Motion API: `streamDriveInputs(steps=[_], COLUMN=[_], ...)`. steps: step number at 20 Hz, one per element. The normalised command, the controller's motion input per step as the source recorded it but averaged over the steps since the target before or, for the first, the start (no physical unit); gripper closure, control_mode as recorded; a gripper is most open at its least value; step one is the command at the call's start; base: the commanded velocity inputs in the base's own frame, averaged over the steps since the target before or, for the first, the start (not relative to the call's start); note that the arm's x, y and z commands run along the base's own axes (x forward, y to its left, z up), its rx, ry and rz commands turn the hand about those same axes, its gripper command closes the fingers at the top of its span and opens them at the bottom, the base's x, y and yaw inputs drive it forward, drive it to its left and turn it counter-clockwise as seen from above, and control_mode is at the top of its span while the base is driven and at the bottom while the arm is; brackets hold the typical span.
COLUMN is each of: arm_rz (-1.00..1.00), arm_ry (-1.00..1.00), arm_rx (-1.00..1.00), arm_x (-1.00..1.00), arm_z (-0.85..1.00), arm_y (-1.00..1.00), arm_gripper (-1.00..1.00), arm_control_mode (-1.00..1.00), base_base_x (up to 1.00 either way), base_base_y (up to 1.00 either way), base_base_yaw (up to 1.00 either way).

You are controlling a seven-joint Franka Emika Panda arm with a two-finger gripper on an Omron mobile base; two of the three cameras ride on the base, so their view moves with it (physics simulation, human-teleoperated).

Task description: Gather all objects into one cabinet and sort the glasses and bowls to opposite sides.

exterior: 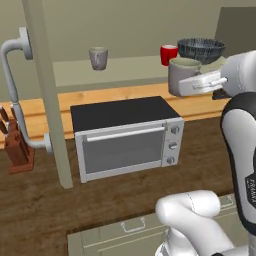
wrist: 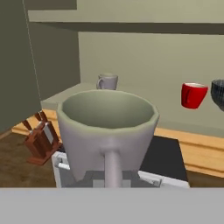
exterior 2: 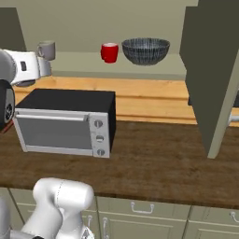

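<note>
hand view: bowl (wrist: 218, 93) cut off (right edge)

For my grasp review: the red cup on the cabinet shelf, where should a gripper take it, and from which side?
Probably the rim or wall of the red cup, from the open front of the shelf. It stands upright, with the bowl close on one side, so fingers closing front to back would likely keep off the bowl.
</note>
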Motion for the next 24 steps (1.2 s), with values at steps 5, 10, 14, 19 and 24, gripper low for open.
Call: streamDriveInputs(steps=[5,10,14,19,24], arm_rz=[0.00,-0.01,0.00,0.00,0.00], arm_ry=[0.00,-0.12,-0.24,-0.04,0.00], arm_rx=[0.00,0.00,0.00,0.00,0.00], arm_x=[0.80,0.79,0.46,0.72,0.69], arm_z=[-0.23,-0.28,0.03,0.00,0.12], arm_y=[0.25,0.21,0.05,0.01,0.03], arm_gripper=[1.00,1.00,1.00,1.00,1.00], arm_control_mode=[-1.00,-1.00,-1.00,-1.00,-1.00], base_base_x=[0.00,0.00,0.00,0.00,0.00], base_base_y=[0.00,0.00,0.00,0.00,0.00], base_base_yaw=[0.00,0.00,0.00,0.00,0.00])
